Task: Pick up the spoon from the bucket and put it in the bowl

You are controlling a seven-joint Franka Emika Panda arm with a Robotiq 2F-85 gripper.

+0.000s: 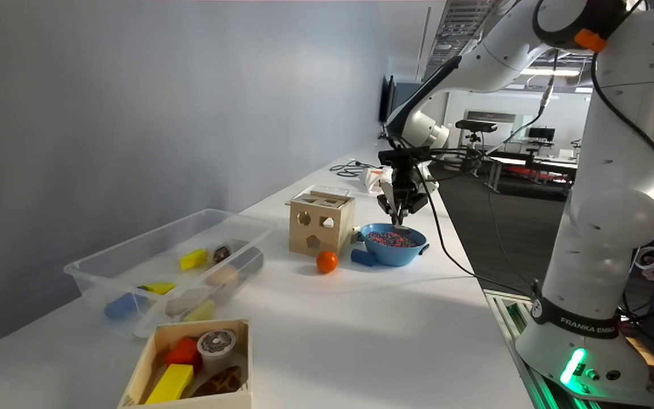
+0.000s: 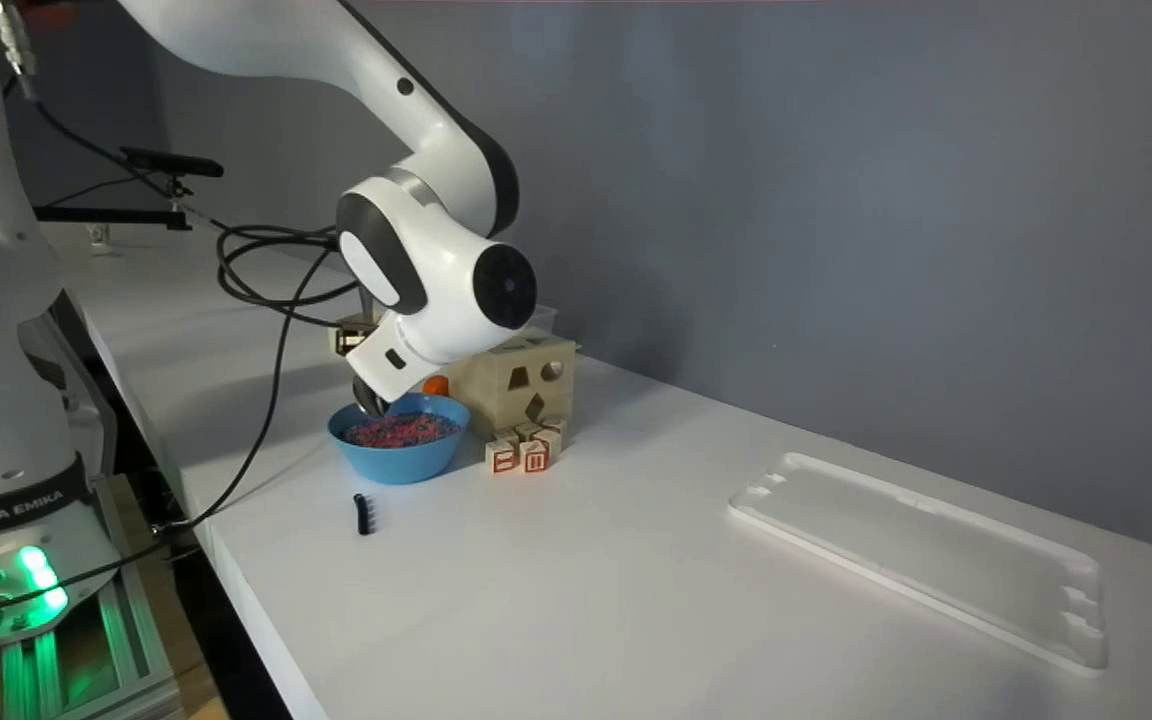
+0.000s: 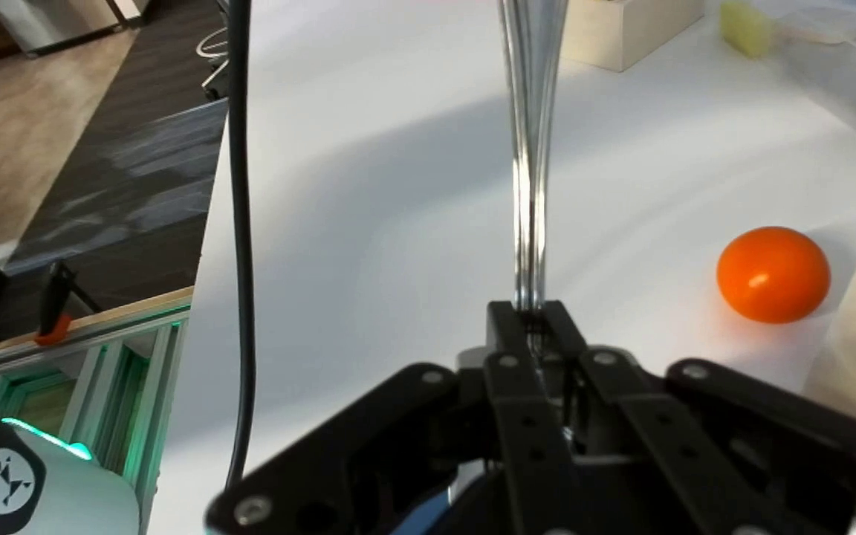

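1. Your pincer [image 3: 526, 312] is standing narrow, its black fingers [image 3: 504, 334] gripping the spoon [image 3: 530, 186] by its thin metal handle.
2. In the wrist view, that handle is running from the fingertips to the top edge, widening on the way.
3. In an exterior view, you are pointing the pincer down just above the blue bowl [image 1: 392, 254]; a silvery part of the spoon is showing inside the rim, but you cannot tell whether it is touching the reddish granules [image 1: 386, 239].
4. Your arm [image 2: 451, 300] is hiding the fingertips in an exterior view.
5. On the bench [image 1: 372, 324], the clear bucket [image 1: 154, 253] is standing well apart from the bowl, with a yellow block [image 1: 193, 259] lying inside.
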